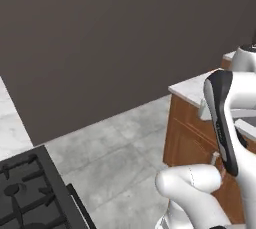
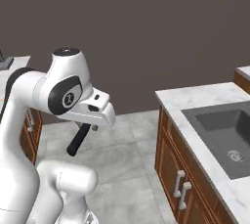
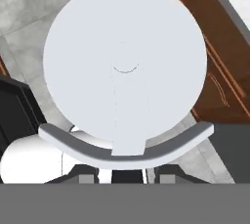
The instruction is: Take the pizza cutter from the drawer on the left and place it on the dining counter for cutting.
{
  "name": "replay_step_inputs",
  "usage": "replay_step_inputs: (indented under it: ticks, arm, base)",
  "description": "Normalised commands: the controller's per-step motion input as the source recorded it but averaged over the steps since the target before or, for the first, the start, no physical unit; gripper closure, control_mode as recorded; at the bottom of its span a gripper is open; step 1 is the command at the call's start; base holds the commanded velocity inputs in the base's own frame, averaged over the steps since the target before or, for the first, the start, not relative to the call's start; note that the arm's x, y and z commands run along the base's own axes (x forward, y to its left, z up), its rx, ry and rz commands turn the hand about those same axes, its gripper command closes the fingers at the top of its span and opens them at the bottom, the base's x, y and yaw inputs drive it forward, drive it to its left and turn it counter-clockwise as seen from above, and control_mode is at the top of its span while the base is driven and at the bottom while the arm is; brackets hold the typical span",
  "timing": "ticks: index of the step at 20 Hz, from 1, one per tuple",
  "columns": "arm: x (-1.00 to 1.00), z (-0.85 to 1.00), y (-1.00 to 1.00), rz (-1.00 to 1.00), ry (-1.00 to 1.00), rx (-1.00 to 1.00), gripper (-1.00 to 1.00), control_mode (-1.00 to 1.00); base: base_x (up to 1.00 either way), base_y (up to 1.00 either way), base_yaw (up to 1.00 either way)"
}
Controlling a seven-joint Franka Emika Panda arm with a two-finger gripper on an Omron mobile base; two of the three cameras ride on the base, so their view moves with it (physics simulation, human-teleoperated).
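Hand view, near to far: the gripper (image 3: 128,173), closed narrowly on the pizza cutter (image 3: 124,66) at the handle end just behind the curved guard, carries it in the air above the floor (image 3: 29,3), with brown cabinets (image 3: 215,71) beyond. The cutter looks light, rigid and smooth. Its thin wheel edge is best left untouched; the handle is the sound hold.
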Motion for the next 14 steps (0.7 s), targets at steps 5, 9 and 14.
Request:
replay_step_inputs:
  ticks: [5, 9, 14]
  arm:
    - [0.0, 0.0, 0.0, 0.0, 0.0, 0.0, 1.0, 1.0]
    - [0.0, 0.0, 0.0, 0.0, 0.0, 0.0, 1.0, 1.0]
    - [0.0, 0.0, 0.0, 0.0, 0.0, 0.0, 1.0, 1.0]
  base:
    - [0.29, 0.89, 0.34]
    - [0.82, 0.28, 0.24]
    - [0.37, -0.1, 0.16]
